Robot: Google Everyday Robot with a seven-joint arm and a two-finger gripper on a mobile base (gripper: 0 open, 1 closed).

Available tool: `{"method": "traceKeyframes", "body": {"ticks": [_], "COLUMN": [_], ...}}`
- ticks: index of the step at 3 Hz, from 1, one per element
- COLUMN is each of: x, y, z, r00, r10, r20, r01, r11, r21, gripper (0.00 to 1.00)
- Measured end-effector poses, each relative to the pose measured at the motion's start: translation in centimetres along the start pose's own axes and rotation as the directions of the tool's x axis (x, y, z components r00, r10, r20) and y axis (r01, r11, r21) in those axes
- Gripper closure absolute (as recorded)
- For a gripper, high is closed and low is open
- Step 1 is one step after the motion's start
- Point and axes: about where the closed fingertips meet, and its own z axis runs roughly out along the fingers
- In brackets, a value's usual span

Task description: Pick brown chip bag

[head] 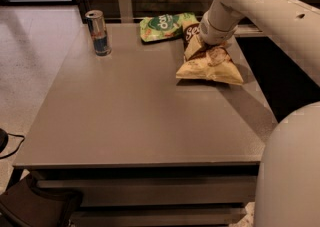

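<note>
End effector (212, 46) on brown chip bag (212, 67), nr table (125, 121) right edge.

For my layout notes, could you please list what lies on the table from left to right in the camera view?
Can → green snack bag → brown chip bag; the gripper is down on that bag's top.

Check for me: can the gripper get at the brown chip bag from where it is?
Probably yes. The gripper sits right at the brown chip bag's upper end with nothing between them. The green snack bag lies just behind, and the can stands well away.
</note>
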Motion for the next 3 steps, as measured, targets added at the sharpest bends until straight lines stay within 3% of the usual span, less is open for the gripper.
{"method": "traceKeyframes", "body": {"ticks": [3], "x": [-0.09], "y": [-0.03], "z": [-0.56], "r00": [1.000], "r10": [-0.002], "r20": [0.013], "r01": [0.002], "r11": [1.0000], "r21": [0.002], "gripper": [1.00]}}
